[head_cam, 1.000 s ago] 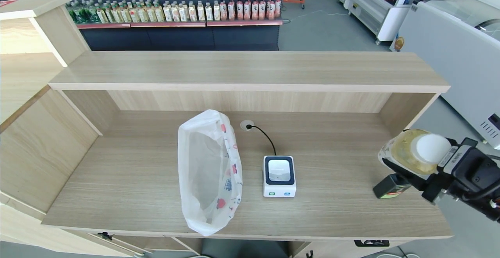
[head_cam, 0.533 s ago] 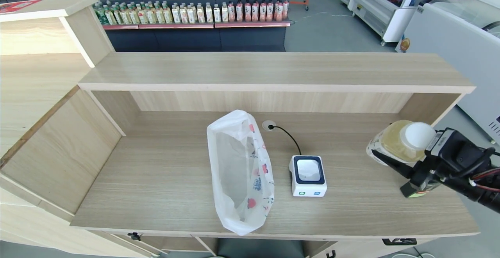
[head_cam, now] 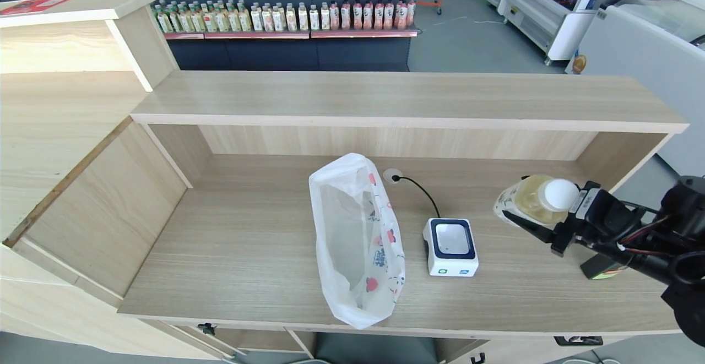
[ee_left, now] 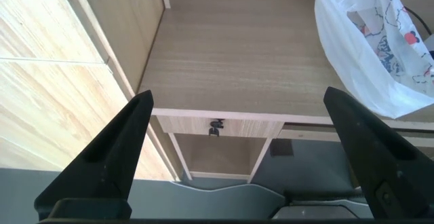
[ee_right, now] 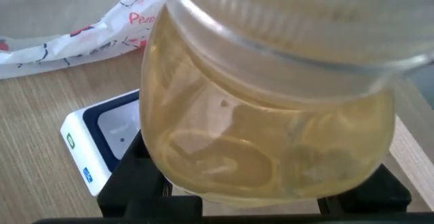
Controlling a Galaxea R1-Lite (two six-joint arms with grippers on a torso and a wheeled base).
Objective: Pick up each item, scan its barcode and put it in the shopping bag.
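Note:
My right gripper is shut on a clear bottle of yellowish liquid with a white cap, held above the counter just right of the scanner. The right wrist view has the bottle close up, with the scanner to its left. The white scanner with a dark window sits on the counter, its cable running to a hole at the back. The white printed shopping bag stands open left of it. My left gripper hangs open off the counter's front edge, the bag beyond it.
A small dark box lies on the counter at the right, below my right arm. A raised shelf runs over the back of the counter, and side walls close it in. Store shelves with bottles stand behind.
The head camera has turned, so the whole picture shifted right. My right gripper has carried the bottle leftward, closer to the scanner. Bag, scanner and dark box stayed put.

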